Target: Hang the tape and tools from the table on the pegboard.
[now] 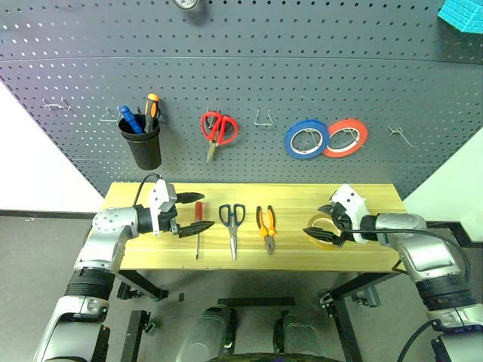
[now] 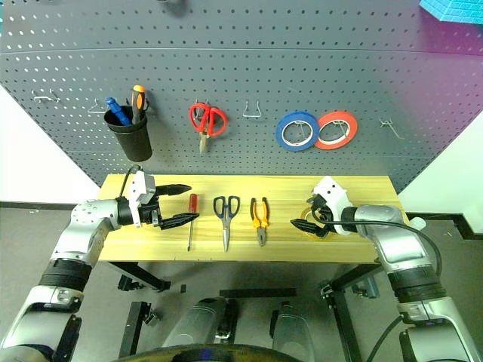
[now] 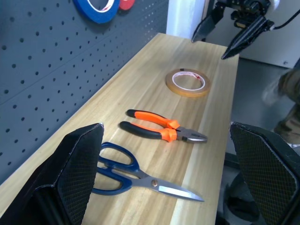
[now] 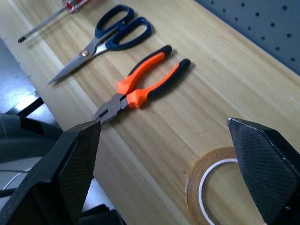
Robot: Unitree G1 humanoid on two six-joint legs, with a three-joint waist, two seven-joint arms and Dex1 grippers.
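Head camera, counter: a long light yellowish wooden counter is standing before a dark grey perforated pegboard.
Head camera, tools: a slim red-handled screwdriver, black-handled scissors and orange-and-black-handled pliers are lying side by side mid-counter, apart from one another.
Head camera, tape: a thin yellow ring of tape is lying flat toward the right end.
Head camera, hands: the left hand is hovering just beside the screwdriver, fingers spread wide, gripping nothing; the right hand is hovering over the tape, also wide and empty.
Left wrist camera: the pliers are lying between the scissors and the tape.
Right wrist camera: wide black fingers are framing the pliers and the tape.
Pegboard: red-handled scissors, a blue tape roll, a red-orange roll and a black cup are hanging.
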